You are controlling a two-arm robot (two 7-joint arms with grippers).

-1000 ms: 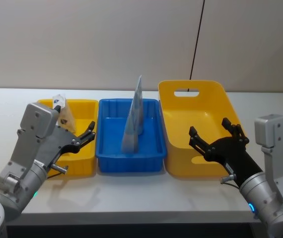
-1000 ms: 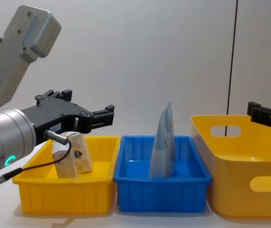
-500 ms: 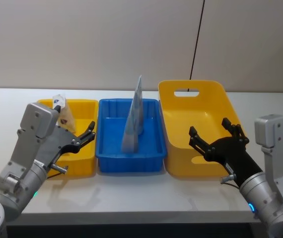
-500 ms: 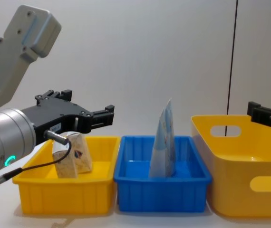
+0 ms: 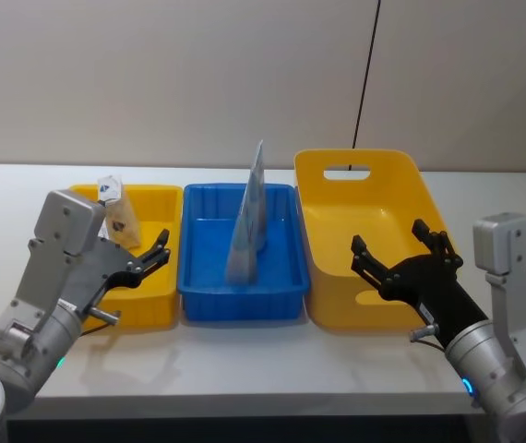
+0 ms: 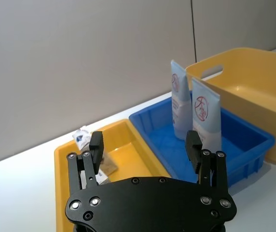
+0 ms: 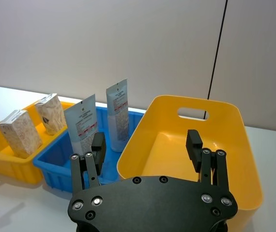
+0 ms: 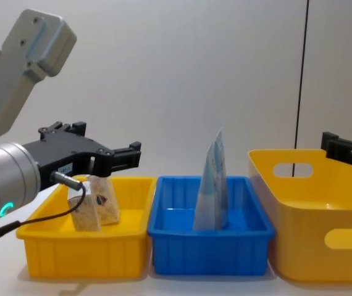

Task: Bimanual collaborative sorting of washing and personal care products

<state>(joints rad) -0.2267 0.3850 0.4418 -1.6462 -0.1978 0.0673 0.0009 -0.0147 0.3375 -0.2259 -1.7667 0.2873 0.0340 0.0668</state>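
We are hovering our left gripper (image 5: 155, 254), spread wide, near the tan packs (image 5: 123, 220); our right gripper (image 5: 390, 247), also wide, over the large yellow bin (image 5: 383, 166).

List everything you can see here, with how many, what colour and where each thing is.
table: one, white, under all three bins
small bin: one, yellow, on the robot's left
middle bin: one, blue, between the two yellow bins
large bin: one, yellow with a handle slot, on the robot's right
tan packs: two, tan with speckled print, upright in the small bin
pouches: two, pale blue, upright in the middle bin
panel seam: one, black, on the wall behind
left tool: one, black, open, at the small bin's near side
right tool: one, black, open, at the large bin's near side
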